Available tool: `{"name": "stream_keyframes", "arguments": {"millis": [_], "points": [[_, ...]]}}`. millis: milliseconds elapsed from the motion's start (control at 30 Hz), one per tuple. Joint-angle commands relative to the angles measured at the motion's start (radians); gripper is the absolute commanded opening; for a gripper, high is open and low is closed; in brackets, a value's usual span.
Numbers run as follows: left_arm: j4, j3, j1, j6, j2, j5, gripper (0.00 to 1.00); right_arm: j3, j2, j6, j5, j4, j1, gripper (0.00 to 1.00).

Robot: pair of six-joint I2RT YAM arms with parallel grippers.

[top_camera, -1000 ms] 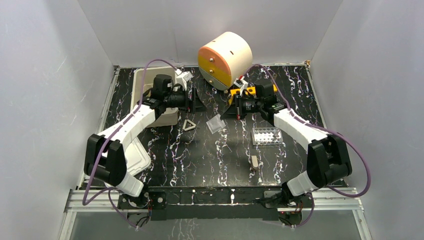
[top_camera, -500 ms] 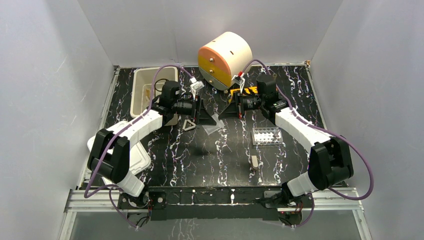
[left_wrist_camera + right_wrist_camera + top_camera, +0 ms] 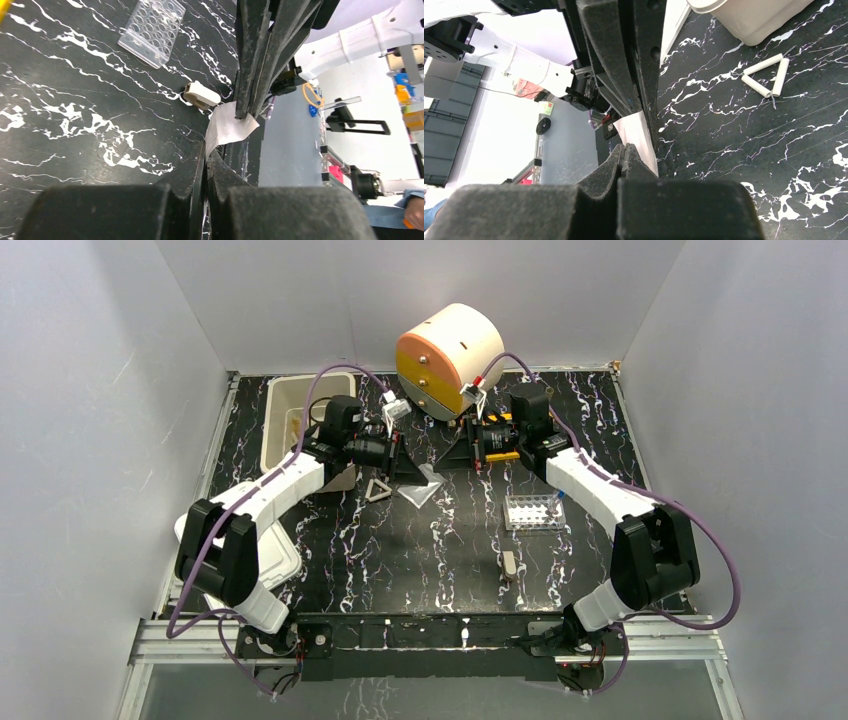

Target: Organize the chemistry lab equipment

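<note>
Handover judged in hand: white pad (image 3: 227, 127) pinched between left fingers (image 3: 196, 170) and right fingers (image 3: 616, 161), both pairs clenched on it, mid-worktop (image 3: 400, 550), near white triangle (image 3: 378, 490). Next: one pinch to be released, pad kept flat, then stowed.

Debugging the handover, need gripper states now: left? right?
Left gripper: closed on the white square pad.
Right gripper: closed on the same pad.

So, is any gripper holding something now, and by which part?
Both hold the thin white square pad: the left gripper pinches one side of it, and the right gripper pinches the opposite side.
</note>
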Motion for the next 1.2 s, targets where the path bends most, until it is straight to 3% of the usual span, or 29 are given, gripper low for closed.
{"name": "stream_keyframes", "arguments": {"millis": [0, 33, 67, 133, 267, 400, 667, 833, 1167], "points": [[-0.147, 0.082, 0.004, 0.097, -0.029, -0.118, 0.00, 0.053, 0.012, -0.016, 0.030, 0.018, -0.007, 0.00], [-0.156, 0.087, 0.004, 0.100, -0.038, -0.165, 0.00, 0.057, 0.015, -0.034, 0.059, -0.007, -0.007, 0.06], [-0.162, 0.089, 0.004, 0.102, -0.050, -0.215, 0.00, 0.065, 0.018, -0.053, 0.088, -0.038, -0.007, 0.19], [-0.181, 0.093, 0.004, 0.114, -0.071, -0.312, 0.00, 0.092, 0.024, -0.081, 0.163, -0.118, -0.007, 0.50], [-0.254, 0.119, 0.009, 0.139, -0.100, -0.520, 0.00, 0.154, 0.036, -0.126, 0.320, -0.216, -0.007, 0.70], [-0.361, 0.186, 0.039, 0.118, -0.119, -0.782, 0.00, 0.198, 0.036, -0.140, 0.470, -0.265, -0.007, 0.73], [-0.483, 0.333, 0.213, 0.046, -0.139, -1.109, 0.00, 0.206, 0.052, -0.122, 0.522, -0.271, -0.006, 0.73], [-0.551, 0.432, 0.308, 0.056, -0.043, -1.181, 0.00, 0.212, 0.069, -0.116, 0.542, -0.278, -0.006, 0.72], [-0.690, 0.741, 0.400, 0.140, 0.315, -1.294, 0.00, 0.213, 0.085, -0.113, 0.563, -0.283, -0.006, 0.72]]}}
